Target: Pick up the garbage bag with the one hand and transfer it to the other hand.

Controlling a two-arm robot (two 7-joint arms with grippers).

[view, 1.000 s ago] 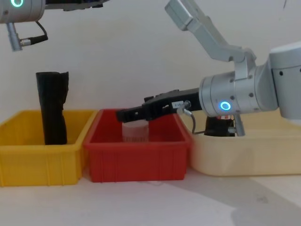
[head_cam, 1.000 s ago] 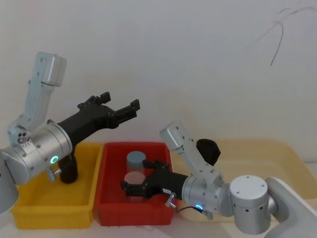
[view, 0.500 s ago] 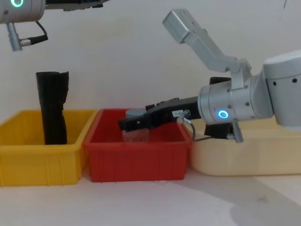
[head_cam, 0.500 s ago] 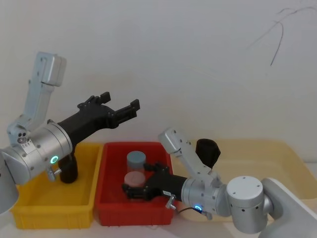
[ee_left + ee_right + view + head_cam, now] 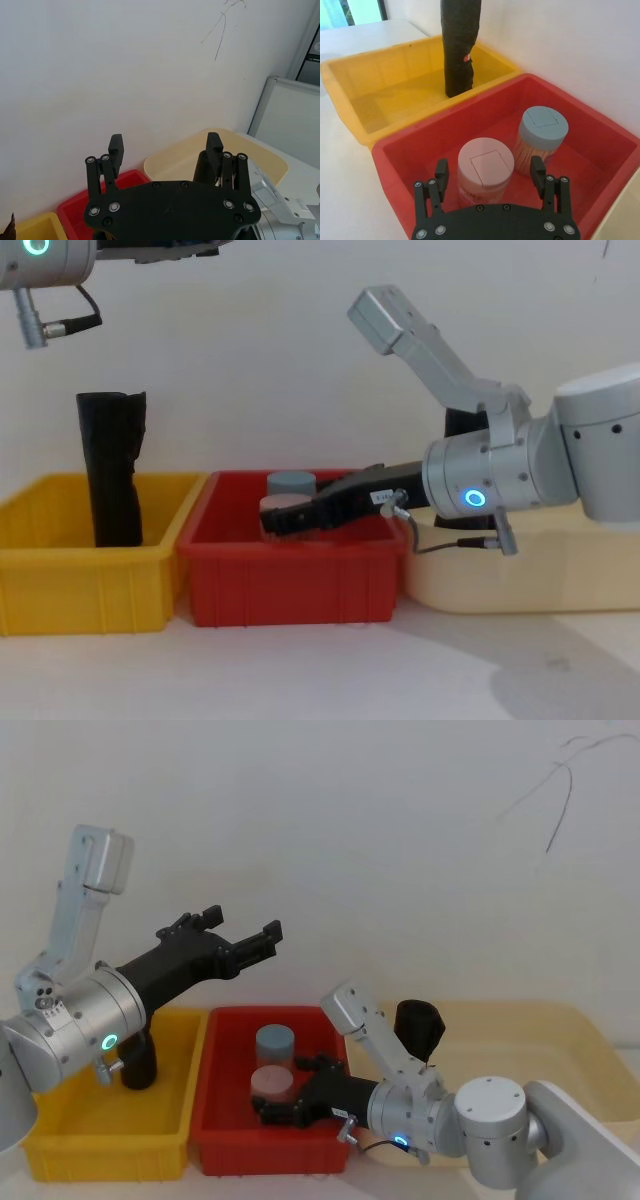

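Observation:
The garbage bag (image 5: 457,45), a tall black roll with a small red label, stands upright at the back of the yellow bin (image 5: 370,65). From the chest it shows as the garbage bag (image 5: 112,470); from the head, the garbage bag (image 5: 140,1068) is mostly hidden behind my left arm. My left gripper (image 5: 242,923) hangs open and empty high above the bins, also seen as the left gripper (image 5: 165,144). My right gripper (image 5: 489,172) is open, low in the red bin (image 5: 410,165), its fingers straddling a pink-lidded jar (image 5: 485,162) without closing on it.
A blue-grey-lidded jar (image 5: 542,125) stands just behind the pink one in the red bin (image 5: 290,585). A plain black roll (image 5: 418,1020) stands in the cream tray (image 5: 560,1030) on the right. The three containers sit side by side against a white wall.
My right gripper has dropped lower into the red bin and now sits around the pink-lidded jar. The left arm and the garbage bag have not moved.

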